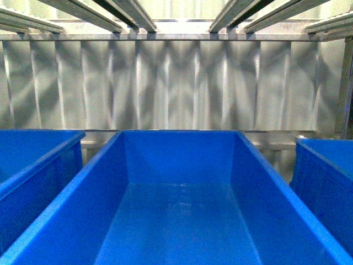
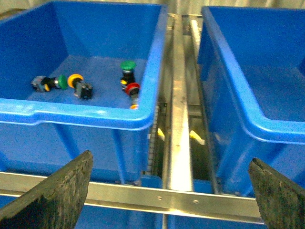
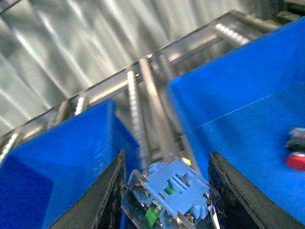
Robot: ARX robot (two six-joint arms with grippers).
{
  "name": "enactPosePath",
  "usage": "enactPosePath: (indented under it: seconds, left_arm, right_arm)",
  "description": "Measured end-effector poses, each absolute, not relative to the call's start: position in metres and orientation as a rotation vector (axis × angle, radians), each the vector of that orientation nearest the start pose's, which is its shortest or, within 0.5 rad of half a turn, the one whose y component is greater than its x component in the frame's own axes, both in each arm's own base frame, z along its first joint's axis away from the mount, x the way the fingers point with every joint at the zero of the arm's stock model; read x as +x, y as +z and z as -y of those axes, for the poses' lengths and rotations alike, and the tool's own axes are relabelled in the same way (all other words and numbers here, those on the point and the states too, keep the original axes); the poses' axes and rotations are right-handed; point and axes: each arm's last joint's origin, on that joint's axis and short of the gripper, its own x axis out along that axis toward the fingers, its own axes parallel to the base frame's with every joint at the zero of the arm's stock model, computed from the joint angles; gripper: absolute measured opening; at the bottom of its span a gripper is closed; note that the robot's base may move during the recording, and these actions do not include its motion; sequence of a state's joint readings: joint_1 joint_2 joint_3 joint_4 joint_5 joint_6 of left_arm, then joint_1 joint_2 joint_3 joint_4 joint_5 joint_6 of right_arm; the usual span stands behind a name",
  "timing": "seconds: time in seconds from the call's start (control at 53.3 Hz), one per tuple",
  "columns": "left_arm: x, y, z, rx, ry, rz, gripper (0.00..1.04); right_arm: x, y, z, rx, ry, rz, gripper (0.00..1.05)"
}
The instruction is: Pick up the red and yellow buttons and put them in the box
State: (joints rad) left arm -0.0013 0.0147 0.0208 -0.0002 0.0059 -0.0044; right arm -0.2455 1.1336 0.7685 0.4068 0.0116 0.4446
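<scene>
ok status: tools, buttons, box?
Left tool open, empty, outside the bins. Right tool shut on a pale-blue part. Red button and yellow button lie in left bin. Middle box shows empty.

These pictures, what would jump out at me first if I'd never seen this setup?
The bright blue bins: the big middle bin fills the front view, with nothing lying on the part of its floor that shows. In the left wrist view, another bin holds a few small buttons, among them a red-capped button, a yellow-capped button and a green-capped button.
</scene>
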Motion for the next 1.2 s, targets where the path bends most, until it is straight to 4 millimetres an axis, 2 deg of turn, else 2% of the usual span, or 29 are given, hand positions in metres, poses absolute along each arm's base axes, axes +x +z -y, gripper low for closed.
enactPosePath:
  seconds: [0.075,0.188,0.319,0.488,0.638,0.845,1.201]
  left_arm:
    - [0.097,0.169,0.0,-0.005,-0.002,0.005,0.97]
    - [0.097,0.169,0.0,-0.004,-0.005,0.005,0.97]
    - [0.097,0.169,0.0,-0.004,0.0,0.005,0.97]
    - [0.097,0.169,0.0,-0.004,0.0,0.005,0.97]
    - [0.097,0.169,0.0,-0.004,0.0,0.005,0.97]
    - [0.097,0.169,0.0,-0.004,0.0,0.005,0.97]
    - [0.097,0.169,0.0,-0.004,0.0,0.005,0.97]
  right_arm:
    - [0.254,0.316,0.072,0.428,-0.286,0.102,0.43]
    - [0.269,0.327,0.079,0.385,-0.268,0.104,0.43]
    - [0.29,0.317,0.092,0.317,-0.364,0.02,0.43]
    - [0.33,0.316,0.102,0.209,-0.42,-0.106,0.43]
    - [0.363,0.298,0.114,0.118,-0.495,-0.319,0.43]
    - [0.397,0.271,0.135,0.039,-0.538,-0.474,0.43]
    - [0.422,0.227,0.145,-0.036,-0.506,-0.62,0.43]
